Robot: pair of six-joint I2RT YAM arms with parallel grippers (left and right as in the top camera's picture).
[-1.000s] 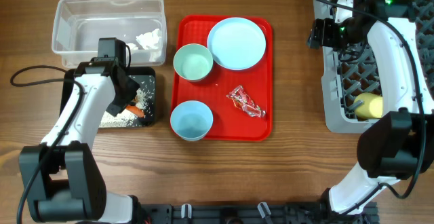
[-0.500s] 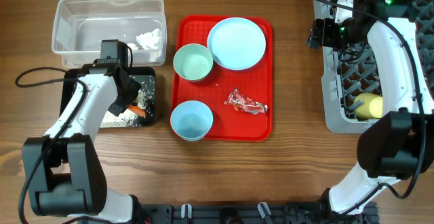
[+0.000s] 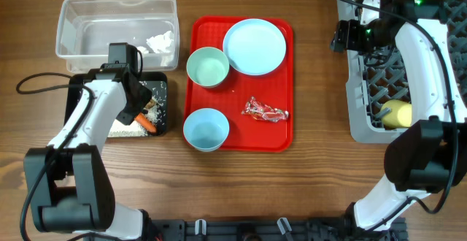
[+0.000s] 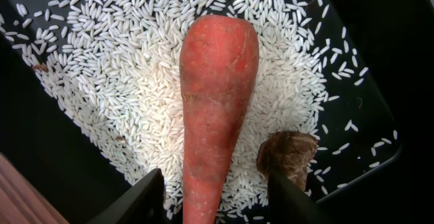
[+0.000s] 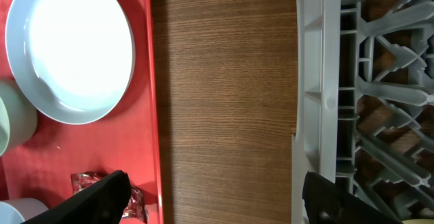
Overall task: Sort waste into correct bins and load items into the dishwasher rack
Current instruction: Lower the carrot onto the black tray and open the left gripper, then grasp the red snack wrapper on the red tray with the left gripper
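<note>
At the far left, a clear tub point(image 3: 117, 23) is seen on the table point(image 3: 314, 190), with crumpled tissue point(image 3: 160, 42) lying in its right end. Just below it a black tray point(image 4: 380, 47) is found, holding a bed of rice point(image 4: 129, 75). A carrot point(image 4: 217, 108) is laid on the rice, and a small brown lump point(image 4: 288, 157) is set just beside its narrow end. The left gripper point(image 4: 215, 200) is held over that end with its jaws parted, a gap showing on each side of the carrot, so nothing is gripped.

In the middle, a red tray point(image 3: 281, 135) is loaded with a mint bowl point(image 3: 208, 67), a blue bowl point(image 3: 206, 129), a plate point(image 3: 254, 46) and a shiny wrapper point(image 3: 265, 111).

At the right, a yellow cup point(image 3: 394, 114) is seen lying in the grey rack point(image 3: 361, 117). The right gripper point(image 5: 217, 197) is held wide open and empty above bare table between the red tray and the rack.
</note>
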